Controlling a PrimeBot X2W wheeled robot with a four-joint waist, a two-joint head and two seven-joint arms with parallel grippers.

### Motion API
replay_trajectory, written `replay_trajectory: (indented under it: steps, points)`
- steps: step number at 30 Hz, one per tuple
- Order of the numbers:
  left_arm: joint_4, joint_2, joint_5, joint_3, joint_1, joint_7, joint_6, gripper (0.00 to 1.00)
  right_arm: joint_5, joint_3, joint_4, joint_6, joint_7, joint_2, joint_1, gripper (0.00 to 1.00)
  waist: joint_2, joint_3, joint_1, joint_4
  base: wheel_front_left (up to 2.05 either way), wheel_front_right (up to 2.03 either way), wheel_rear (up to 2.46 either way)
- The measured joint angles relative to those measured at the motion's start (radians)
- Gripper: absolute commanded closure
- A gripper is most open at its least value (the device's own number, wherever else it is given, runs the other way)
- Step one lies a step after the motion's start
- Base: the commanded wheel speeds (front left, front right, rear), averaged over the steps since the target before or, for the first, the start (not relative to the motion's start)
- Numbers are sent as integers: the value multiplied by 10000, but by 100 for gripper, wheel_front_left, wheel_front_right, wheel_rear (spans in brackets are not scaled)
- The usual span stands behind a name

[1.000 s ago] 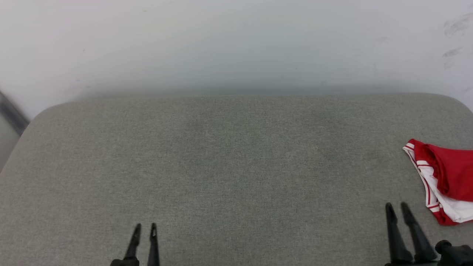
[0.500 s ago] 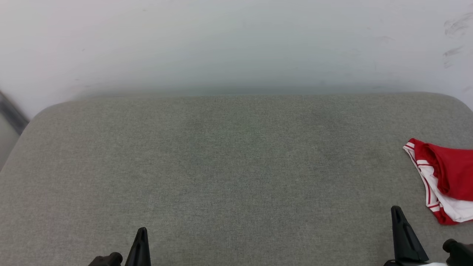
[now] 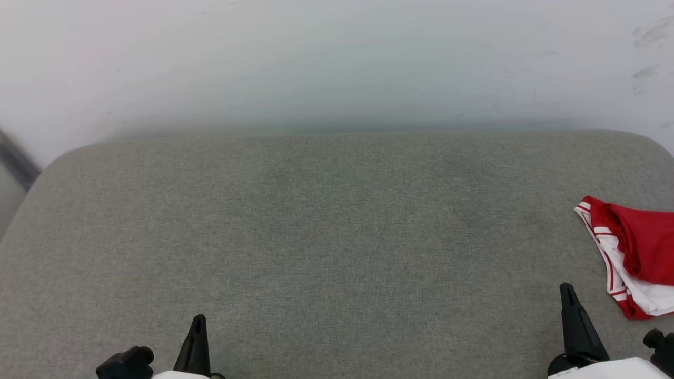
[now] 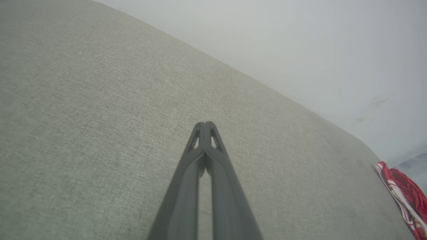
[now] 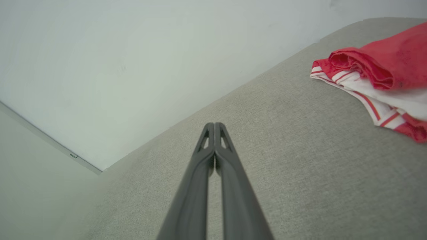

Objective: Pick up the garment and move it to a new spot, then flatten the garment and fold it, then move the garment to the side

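The garment (image 3: 640, 252) lies bunched at the right edge of the grey cushioned surface (image 3: 326, 237), red with white and striped trim; part of it runs out of the head view. The same garment (image 5: 377, 76) lies up and to the right in the right wrist view, and the garment (image 4: 405, 196) sits at the far right of the left wrist view. My right gripper (image 3: 567, 290) is shut and empty, just left of the cloth and apart from it. My left gripper (image 3: 198, 322) is shut and empty at the lower left. Both grippers' fingertips meet in the wrist views (image 4: 204, 126) (image 5: 214, 126).
A pale wall (image 3: 337, 63) rises behind the surface's far edge. A dark strip (image 3: 16, 158) runs beyond the surface's rounded left corner. The wide grey area between the grippers and the far edge lies bare.
Both grippers went from slightly open to shut and their wrists turned, so each now shows as a single dark point. The garment has not moved.
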Motion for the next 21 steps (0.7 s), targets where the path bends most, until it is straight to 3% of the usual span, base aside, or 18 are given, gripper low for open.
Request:
replay_trajectory:
  steps: [21]
  points:
    - [351, 59, -3237, 307, -649, 631, -512, 100, 2991, -40, 410, -2, 671, -81, -606, 100, 0, 50, 0, -52, 0, 0, 0]
